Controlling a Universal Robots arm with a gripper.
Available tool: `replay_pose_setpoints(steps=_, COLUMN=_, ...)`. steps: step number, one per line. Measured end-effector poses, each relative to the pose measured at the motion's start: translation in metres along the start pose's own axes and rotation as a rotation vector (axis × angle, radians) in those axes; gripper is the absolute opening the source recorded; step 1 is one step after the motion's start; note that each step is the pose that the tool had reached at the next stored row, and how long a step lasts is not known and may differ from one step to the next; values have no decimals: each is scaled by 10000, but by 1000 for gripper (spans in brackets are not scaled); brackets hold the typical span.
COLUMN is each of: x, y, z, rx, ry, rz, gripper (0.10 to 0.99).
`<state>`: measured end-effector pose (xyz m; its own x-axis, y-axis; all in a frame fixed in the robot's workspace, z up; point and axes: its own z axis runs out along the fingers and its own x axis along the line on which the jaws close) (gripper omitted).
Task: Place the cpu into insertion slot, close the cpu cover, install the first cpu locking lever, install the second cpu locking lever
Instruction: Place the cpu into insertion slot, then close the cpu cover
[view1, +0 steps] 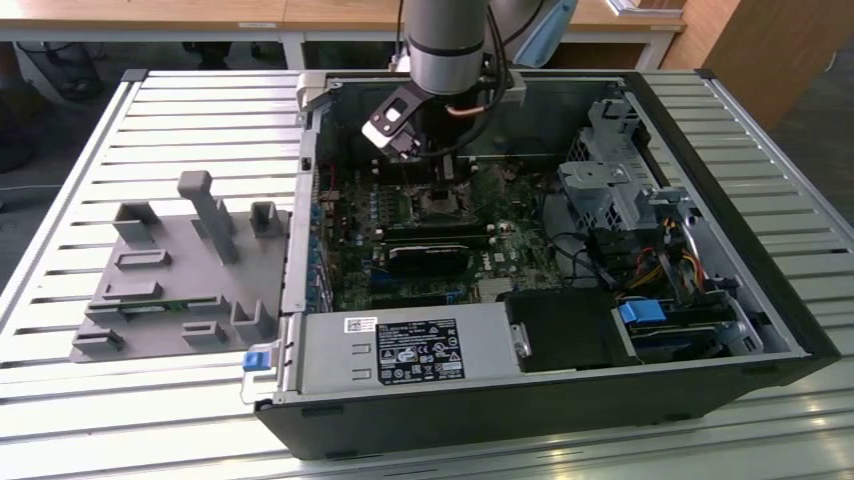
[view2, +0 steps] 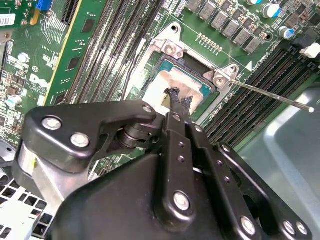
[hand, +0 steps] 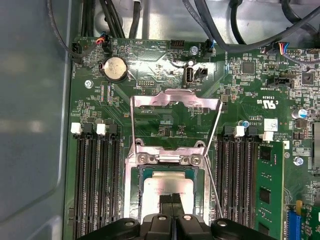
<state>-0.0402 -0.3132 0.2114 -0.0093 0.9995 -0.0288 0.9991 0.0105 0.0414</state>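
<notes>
Gripper (view2: 176, 100), fingers pressed together, touches its tip to the cpu (hand: 167, 186), which lies flat in the slot (hand: 130, 190), likely to press it home; cover (hand: 175, 97) stands swung up and a lever (view2: 270, 95) sticks out unlatched, so the slot is reachable from above.

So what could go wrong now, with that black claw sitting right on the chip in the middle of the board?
1. The end effector rests its tip on the cpu lying in the insertion slot. An off-centre push might shift the chip and damage the pins beneath.
2. The cpu cover stands open, and a thin locking lever sticks out free. The arm could snag either one when it moves.
</notes>
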Motion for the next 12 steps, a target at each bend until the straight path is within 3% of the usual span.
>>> replay_pose_setpoints(steps=12, x=-1, y=2, z=-38, rx=1, ry=-1, rz=0, gripper=106)
